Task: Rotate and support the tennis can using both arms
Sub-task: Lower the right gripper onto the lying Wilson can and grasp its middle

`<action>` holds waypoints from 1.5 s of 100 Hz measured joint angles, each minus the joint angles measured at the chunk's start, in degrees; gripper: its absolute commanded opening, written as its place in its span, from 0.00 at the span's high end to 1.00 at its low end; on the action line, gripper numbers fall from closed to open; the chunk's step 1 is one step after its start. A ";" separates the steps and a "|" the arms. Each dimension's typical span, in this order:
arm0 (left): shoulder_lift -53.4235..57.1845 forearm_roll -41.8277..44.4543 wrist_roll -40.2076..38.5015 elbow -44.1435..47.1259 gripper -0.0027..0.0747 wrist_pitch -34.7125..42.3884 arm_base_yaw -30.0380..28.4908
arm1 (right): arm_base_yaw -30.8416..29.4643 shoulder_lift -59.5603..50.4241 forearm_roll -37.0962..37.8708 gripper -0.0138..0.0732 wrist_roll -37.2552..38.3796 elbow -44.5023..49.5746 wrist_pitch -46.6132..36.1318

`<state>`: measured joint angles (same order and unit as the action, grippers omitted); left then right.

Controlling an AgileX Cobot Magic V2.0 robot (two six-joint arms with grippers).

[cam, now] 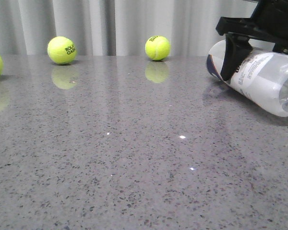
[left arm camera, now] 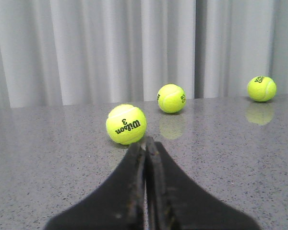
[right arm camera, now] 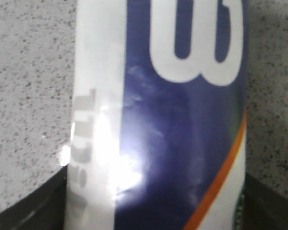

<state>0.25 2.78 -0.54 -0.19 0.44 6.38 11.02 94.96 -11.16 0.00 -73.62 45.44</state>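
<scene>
Lying on its side at the far right of the grey speckled table (cam: 134, 158), the single tennis can (cam: 264, 81) stretches from its navy-edged end toward the near right, where its clear end runs out of the front view. One black right gripper (cam: 237, 50) reaches over it from above, one finger (cam: 232, 57) pressed down across the can's near face; in the right wrist view the label's navy panel, white lettering and orange stripe fill the picture, with dark finger edges hugging both sides of the can (right arm camera: 158, 124), so the pincer is closed around the can at about the can's own width. The left gripper (left arm camera: 146, 143) shows only in its own wrist view, its two fingers pressed flat together with nothing between them. Three yellow-green tennis balls (cam: 62, 50) are counted in the front view: one cut by the left edge, one at far left, one at far centre in front of the pale curtain (cam: 134, 24). The left wrist view also shows three balls, the nearest one (left arm camera: 126, 124) printed "Wilson 3" and lying just beyond the closed fingertips.
</scene>
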 measured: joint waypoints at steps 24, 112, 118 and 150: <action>0.00 0.00 0.00 0.00 0.99 0.00 0.00 | 1.76 0.00 0.10 0.61 -9.14 -11.01 11.18; 0.00 0.00 0.00 0.00 0.99 0.00 0.00 | 18.66 13.55 0.10 0.61 -66.67 -21.90 11.00; 0.00 0.00 0.00 0.00 0.99 0.00 0.00 | 18.66 14.11 0.10 0.61 -66.67 -21.90 11.00; 0.00 0.00 0.00 0.00 0.99 0.00 0.00 | 18.66 14.94 0.00 0.33 -66.67 -21.95 11.74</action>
<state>0.25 2.78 -0.54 -0.19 0.44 6.38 29.68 109.89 -11.16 -66.67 -95.57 57.18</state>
